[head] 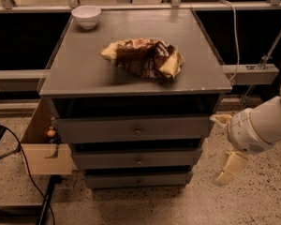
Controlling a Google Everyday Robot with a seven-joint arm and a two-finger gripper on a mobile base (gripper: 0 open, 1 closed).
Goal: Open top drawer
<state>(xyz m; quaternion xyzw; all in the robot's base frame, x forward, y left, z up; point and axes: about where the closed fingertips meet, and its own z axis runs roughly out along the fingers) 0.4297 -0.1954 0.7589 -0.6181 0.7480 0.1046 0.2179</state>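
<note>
The top drawer (107,128) is the widest grey front of three in the grey cabinet, with a small round metal knob (138,131) at mid-front. It sits pushed in under the cabinet top. My gripper (219,149) is to the right of the cabinet, at about the height of the top and middle drawers, off the cabinet's right front corner. Its two cream fingers (230,168) are spread apart with nothing between them. It touches neither the drawer nor the knob.
A crumpled brown chip bag (143,57) and a white bowl (86,16) lie on the cabinet top (75,74). Two narrower drawers (139,159) sit below. A wooden box (44,158) and black cable (18,158) are at the left. Speckled floor lies in front.
</note>
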